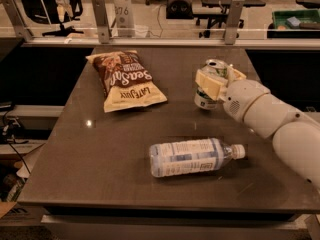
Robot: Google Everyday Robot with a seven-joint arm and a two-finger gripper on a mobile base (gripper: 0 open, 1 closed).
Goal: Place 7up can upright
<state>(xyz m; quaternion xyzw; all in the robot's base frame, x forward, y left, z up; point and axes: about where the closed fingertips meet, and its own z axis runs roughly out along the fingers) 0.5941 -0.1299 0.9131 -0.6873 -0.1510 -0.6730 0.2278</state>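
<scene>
The 7up can (204,98), silver-topped with green and white sides, is near upright at the table's right side, with its base at or just above the tabletop. My gripper (218,80) comes in from the right and is shut on the can. One cream finger (208,84) lies across its front and the other sits behind it. The white arm (270,116) runs off toward the lower right.
A clear plastic water bottle (192,156) with a white cap lies on its side near the table's front middle. A brown chip bag (125,80) lies flat at the back left. The dark table (90,154) ends at a metal rail (150,30) at the back.
</scene>
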